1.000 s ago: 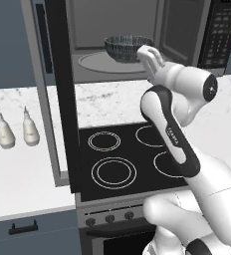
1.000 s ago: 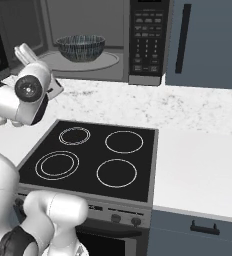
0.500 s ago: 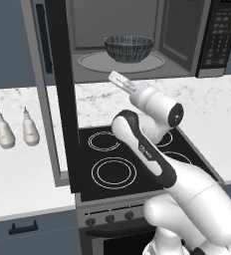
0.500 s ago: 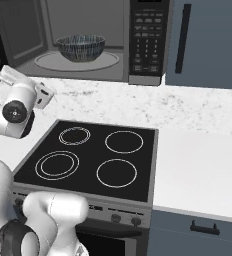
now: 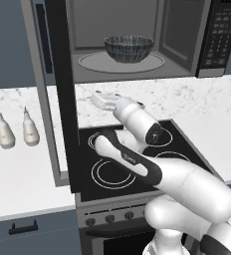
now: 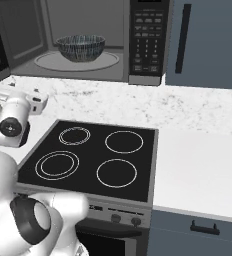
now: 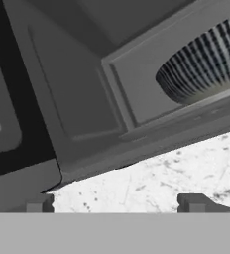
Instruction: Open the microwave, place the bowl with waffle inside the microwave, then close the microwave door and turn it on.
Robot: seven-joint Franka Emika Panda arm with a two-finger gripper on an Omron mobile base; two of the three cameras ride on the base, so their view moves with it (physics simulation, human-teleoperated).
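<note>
A white marble tabletop [image 5: 207, 99] is running beneath the microwave [image 5: 137, 37], whose door [image 5: 57, 94] is standing open. The bowl [image 5: 128, 48] is sitting inside on the turntable. The pincer [image 5: 101, 101], spread wide and empty, is hovering just below the microwave.

1 microwave [image 5: 137, 40], 1 bowl [image 5: 128, 48], 2 white bottles [image 5: 5, 131] [image 5: 30, 129], 1 stovetop [image 6: 95, 155] with 4 burner rings.

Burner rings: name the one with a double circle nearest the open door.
The front-left ring: it lies beside the door and has two concentric circles; the right-hand rings are single.
</note>
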